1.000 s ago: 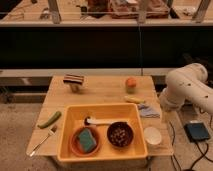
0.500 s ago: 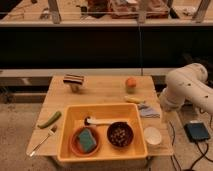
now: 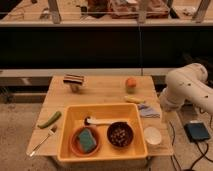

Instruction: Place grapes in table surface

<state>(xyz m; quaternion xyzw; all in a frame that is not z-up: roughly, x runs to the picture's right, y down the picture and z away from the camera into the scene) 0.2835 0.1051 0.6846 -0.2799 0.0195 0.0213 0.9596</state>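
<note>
Nothing has moved: grapes [image 3: 120, 135] sit in the bowl [image 3: 109, 131], gripper hidden behind the arm [image 3: 186, 90] at right.

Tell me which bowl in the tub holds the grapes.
The dark bowl, right of the orange bowl, which holds a sponge. The claw is unseen; the arm is right of the table.

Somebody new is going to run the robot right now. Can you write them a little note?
The gripper is not in view; the white robot arm is folded beside the table's right edge.
Grapes: the small bunch of dark reddish-brown grapes sits in the dark maroon bowl inside the yellow plastic tub.
Done: nothing yet.
Left: lift the grapes out and set them on the light tan wooden tabletop.
</note>
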